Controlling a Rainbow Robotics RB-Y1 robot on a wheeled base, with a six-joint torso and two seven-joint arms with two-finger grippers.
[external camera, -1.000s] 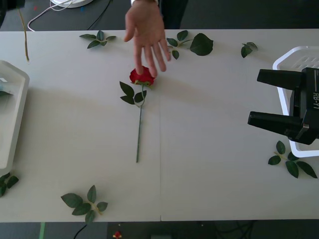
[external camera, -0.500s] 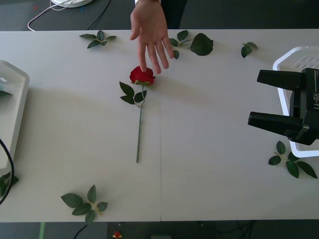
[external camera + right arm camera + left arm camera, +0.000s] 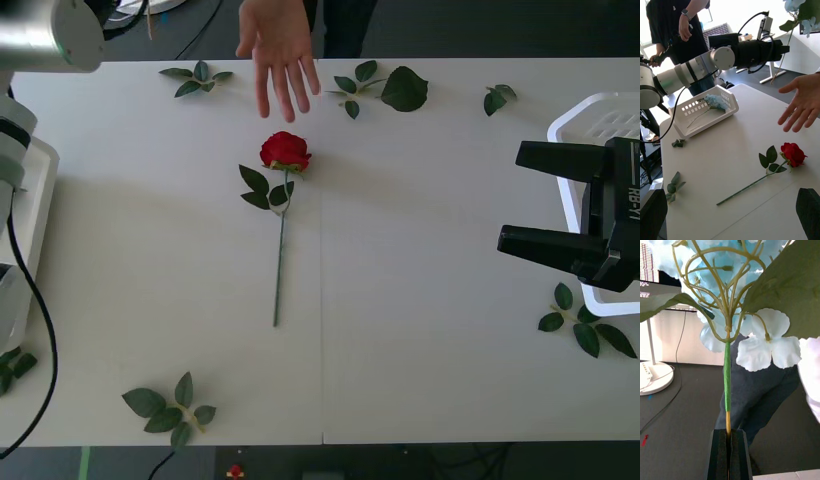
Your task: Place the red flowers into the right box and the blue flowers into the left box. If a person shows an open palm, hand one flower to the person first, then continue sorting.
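Palm (image 3: pixel 277 50) held open above the far edge of the counter (image 3: pixel 420 300), just beyond the red rose (image 3: pixel 284 152); the rose lies flat near the counter's middle, its head toward the palm and its stem (image 3: pixel 279 260) running straight back toward the robot. The left hand (image 3: pixel 729 435) is clamped on the stem of a blue flower (image 3: pixel 730 296), carried high off the counter's left end near the left box (image 3: pixel 705 108), where another blue cluster already rests. The right hand (image 3: pixel 520 200) hangs spread wide and empty by the right box (image 3: pixel 590 115), well apart from the rose. A handover seems due first; the left hand, already loaded, looks better placed to reach the palm.
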